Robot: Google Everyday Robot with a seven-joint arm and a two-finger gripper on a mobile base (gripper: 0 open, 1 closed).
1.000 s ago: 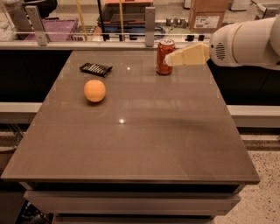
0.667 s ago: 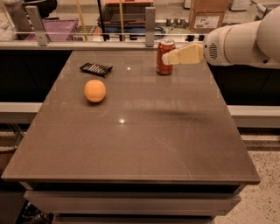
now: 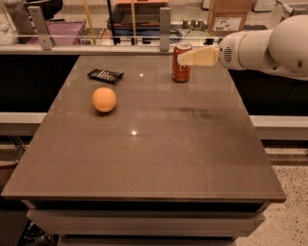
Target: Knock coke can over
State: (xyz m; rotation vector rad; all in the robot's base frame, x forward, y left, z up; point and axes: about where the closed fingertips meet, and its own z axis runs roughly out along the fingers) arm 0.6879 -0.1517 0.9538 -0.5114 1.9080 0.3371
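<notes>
- while standing upright on its silver base, placed where?
- coke can: far part of the table, right of centre, close to the back edge. red, white script, silver top. not tipped.
- touched by anything?
- apparently not. gripper reaching in from the right, tip in front of the upper half of the can. looks like no contact, though hard to tell touching from just in front.
- and the fingers?
- cream-coloured, open, but overlapping in this view into one tapering wedge, no gap showing between them. nothing held. pointing left, roughly level with the tabletop.
- behind the gripper?
- white arm, thick and rounded, coming in from the right edge of the view, raised above the table's far right corner.
- further out on the table?
- orange ball, round, left of centre, well apart from the can and nearer the camera. flat black snack bar just beyond the ball, toward the back, lying flat, near the ball but not touching.
- tabletop itself?
- brown and glossy, catching a few small spots of light and a faint smeared reflection in front of the can.
- beyond the table?
- low rail along the back edge with an upright metal post just left of the can. past that, purple bin at the left and cardboard box at the right, behind the gripper. speckled floor at lower right.
</notes>
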